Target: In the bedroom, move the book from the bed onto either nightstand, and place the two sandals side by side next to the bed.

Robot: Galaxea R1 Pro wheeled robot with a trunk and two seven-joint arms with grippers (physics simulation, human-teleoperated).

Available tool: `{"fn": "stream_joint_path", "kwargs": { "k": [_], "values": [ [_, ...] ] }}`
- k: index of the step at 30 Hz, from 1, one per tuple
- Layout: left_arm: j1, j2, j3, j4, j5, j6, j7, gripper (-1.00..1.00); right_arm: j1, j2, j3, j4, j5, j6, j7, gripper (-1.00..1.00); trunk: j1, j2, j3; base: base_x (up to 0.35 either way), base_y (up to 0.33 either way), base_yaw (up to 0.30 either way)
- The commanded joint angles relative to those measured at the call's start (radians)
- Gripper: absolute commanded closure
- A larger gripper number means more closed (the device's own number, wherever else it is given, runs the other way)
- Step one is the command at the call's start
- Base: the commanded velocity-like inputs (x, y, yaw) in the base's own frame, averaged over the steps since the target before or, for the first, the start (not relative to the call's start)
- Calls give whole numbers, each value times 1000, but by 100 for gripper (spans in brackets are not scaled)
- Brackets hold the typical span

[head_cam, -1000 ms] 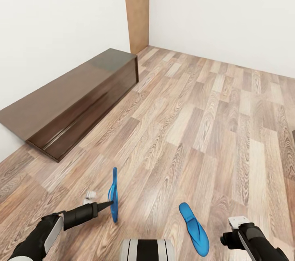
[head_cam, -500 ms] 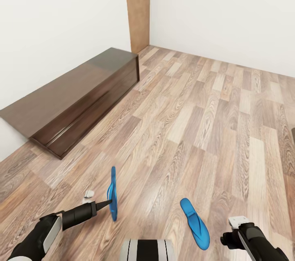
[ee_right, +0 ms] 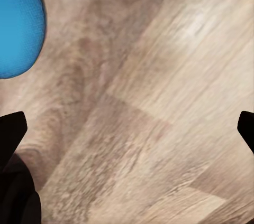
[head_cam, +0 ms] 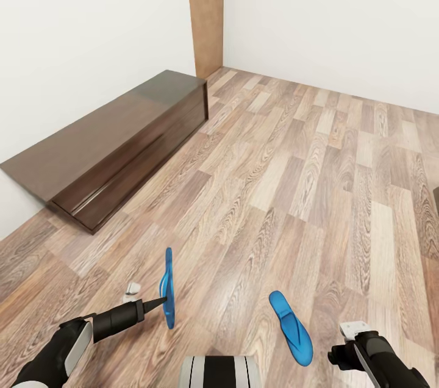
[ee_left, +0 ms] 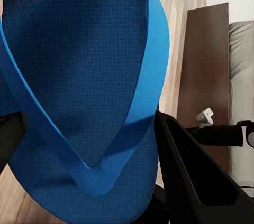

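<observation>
We hold one sandal [head_cam: 167,288] on edge in our left fingers [head_cam: 160,301], right fingers [ee_right: 127,129] spread empty just beside the second sandal [head_cam: 290,327] lying flat, its length pointing away from the long cabinet [head_cam: 110,150].

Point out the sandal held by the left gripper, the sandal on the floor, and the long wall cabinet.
held sandal [head_cam: 167,288], head view, sole edge.
floor sandal [head_cam: 290,327], head view, footbed middle.
wall cabinet [head_cam: 103,138], head view, top surface.
</observation>
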Motion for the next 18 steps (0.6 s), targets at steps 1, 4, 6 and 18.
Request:
{"fn": "stream_joint_path", "kwargs": {
  "k": [1, 4, 6, 18],
  "values": [
    [0, 0, 1, 0, 2, 7, -3, 100, 0, 0, -3, -4, 11, 4, 9, -100, 0, 0, -1, 0, 0, 73],
    [0, -1, 0, 0, 2, 6, -2, 100, 0, 0, -4, -29, 10, 4, 9, -100, 0, 0, -2, 0, 0, 140],
    [0, -1, 0, 0, 2, 6, -2, 100, 0, 0, -4, -36, 9, 4, 9, -100, 0, 0, -2, 0, 0, 58],
    [0, -2, 0, 0, 2, 6, -2, 100, 0, 0, -5, -43, 9, 4, 9, -100, 0, 0, -4, 0, 0, 137]
  ]
}}
